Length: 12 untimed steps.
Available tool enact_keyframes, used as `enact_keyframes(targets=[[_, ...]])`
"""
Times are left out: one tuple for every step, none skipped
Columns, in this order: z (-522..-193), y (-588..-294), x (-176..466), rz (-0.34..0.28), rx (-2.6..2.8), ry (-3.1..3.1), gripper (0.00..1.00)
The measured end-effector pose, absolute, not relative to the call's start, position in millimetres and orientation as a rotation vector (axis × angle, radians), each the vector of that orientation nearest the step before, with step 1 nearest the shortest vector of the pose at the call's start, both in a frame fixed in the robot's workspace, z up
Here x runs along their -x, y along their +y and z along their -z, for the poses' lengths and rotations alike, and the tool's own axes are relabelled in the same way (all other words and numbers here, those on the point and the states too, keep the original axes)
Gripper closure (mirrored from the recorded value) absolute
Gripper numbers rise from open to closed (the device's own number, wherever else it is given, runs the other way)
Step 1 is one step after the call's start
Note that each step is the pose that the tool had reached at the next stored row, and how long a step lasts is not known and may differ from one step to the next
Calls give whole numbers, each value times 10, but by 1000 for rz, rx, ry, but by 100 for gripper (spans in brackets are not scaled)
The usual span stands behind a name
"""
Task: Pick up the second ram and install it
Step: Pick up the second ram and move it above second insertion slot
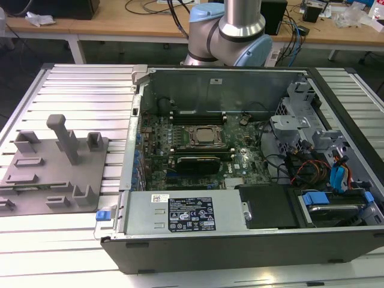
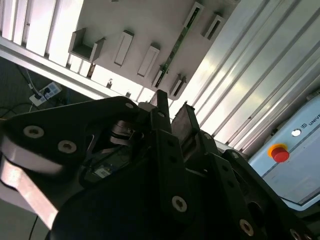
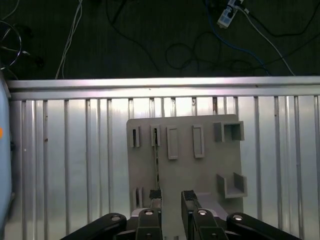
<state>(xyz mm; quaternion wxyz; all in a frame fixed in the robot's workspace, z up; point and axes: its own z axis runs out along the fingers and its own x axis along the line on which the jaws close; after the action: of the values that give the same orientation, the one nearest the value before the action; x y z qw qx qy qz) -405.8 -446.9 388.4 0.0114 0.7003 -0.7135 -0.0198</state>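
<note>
- We see the arm [image 1: 231,27] in the exterior view only at its base behind the computer case [image 1: 240,246], and it is cut off by the upper edge there.
- In that view the gray holder plate [image 1: 36,174] lies on the ribbed desk [image 1: 78,90] to the exterior view's left of the case. We cannot make out the stick among its blocks and slots.
- The second ram [image 3: 156,165] shows in both wrist views as a thin green line, seen edge-on. It stands in a narrow holder on the plate [image 3: 185,170], and its chips are too small for us to pick out.
- In the first wrist view one fingertip [image 3: 155,196] covers the near end of the stick, but the hand hangs well above it and does not touch it.
- The hand [image 3: 171,196] is released: its two dark fingers stand apart, with bare plate showing through the gap and nothing gripped.
- In the second wrist view the hand [image 2: 173,102] fills the lower part. The ram [image 2: 177,44] runs slantwise on the plate [image 2: 145,20] beyond the fingertips, and its lower end is in view just above them.
</note>
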Motion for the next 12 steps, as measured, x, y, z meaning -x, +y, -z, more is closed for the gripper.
enact_keyframes(targets=[[-3856, -4469, 4058, 62, -2184, -2225, 70], [-3849, -4469, 4058, 62, -2184, -2225, 70], [-3839, -4469, 4058, 62, -2184, -2225, 70], [-3827, -4469, 4058, 62, -2184, -2225, 70], [-3815, -4469, 4058, 62, -2184, -2225, 70], [-3809, -4469, 4058, 62, -2184, -2225, 70], [-3803, -4469, 4058, 62, -2184, -2225, 70], [-3795, -4469, 4058, 62, -2184, -2225, 70], [-3787, -4469, 4058, 62, -2184, -2225, 70], [-3777, -4469, 4058, 62, -2184, -2225, 70], [-3773, -4469, 4058, 62, -2184, -2225, 70], [-3768, -4469, 4058, 62, -2184, -2225, 70]])
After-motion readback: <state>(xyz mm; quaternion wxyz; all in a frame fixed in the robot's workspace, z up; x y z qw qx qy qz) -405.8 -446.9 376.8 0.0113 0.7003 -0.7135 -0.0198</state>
